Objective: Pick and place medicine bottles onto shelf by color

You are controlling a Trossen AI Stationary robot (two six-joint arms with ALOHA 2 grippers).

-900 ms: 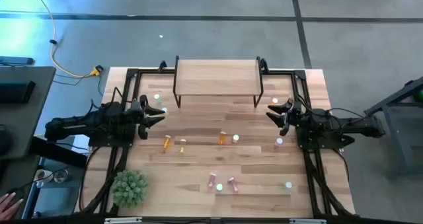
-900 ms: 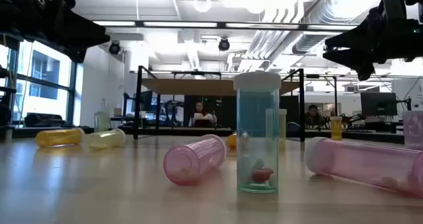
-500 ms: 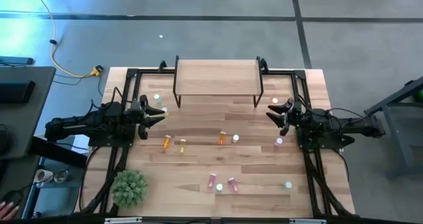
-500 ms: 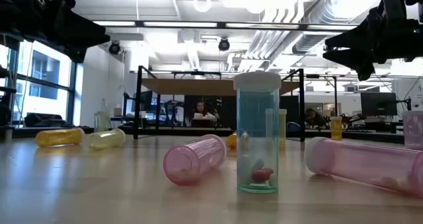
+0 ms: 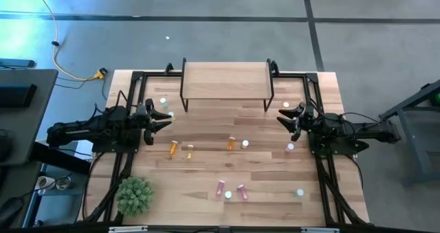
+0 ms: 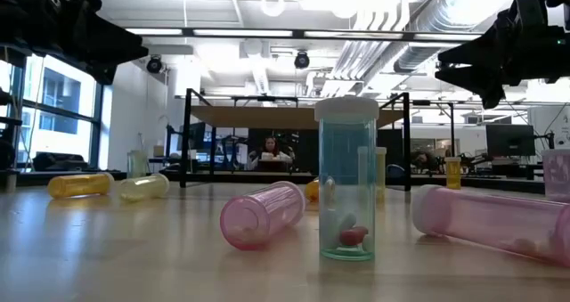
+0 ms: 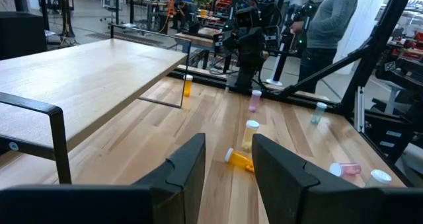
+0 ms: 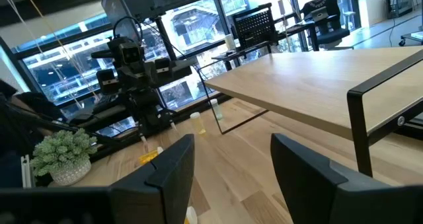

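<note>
Two arms reaching inward from opposite sides of the desk (image 5: pixel 206 205), both held low and level, neither touching a bottle. Left gripper (image 5: pixel 167 116) hovering near the shelf's left legs, forearm stretching straight back toward the desk's left edge; jaws standing narrowly apart with nothing between them, as the left wrist view shows. Right gripper (image 5: pixel 282 115) mirroring it near the shelf's right legs, arm trailing off past the right edge; jaws gaping wider, also gripping nothing.

Shelf (image 5: pixel 225 80) sitting at the far middle of the desk, its wooden top bare. Medicine bottles lying scattered across the planks: an orange bottle (image 5: pixel 173 148) and a yellow bottle (image 5: pixel 190 150) lying left of centre, another orange one (image 5: pixel 231 143) and an upright yellow one (image 5: pixel 245 144) near the middle, two pink bottles (image 5: pixel 221 187) lying close together toward the near edge. Small potted plant (image 5: pixel 134 195) standing at the near left corner.
</note>
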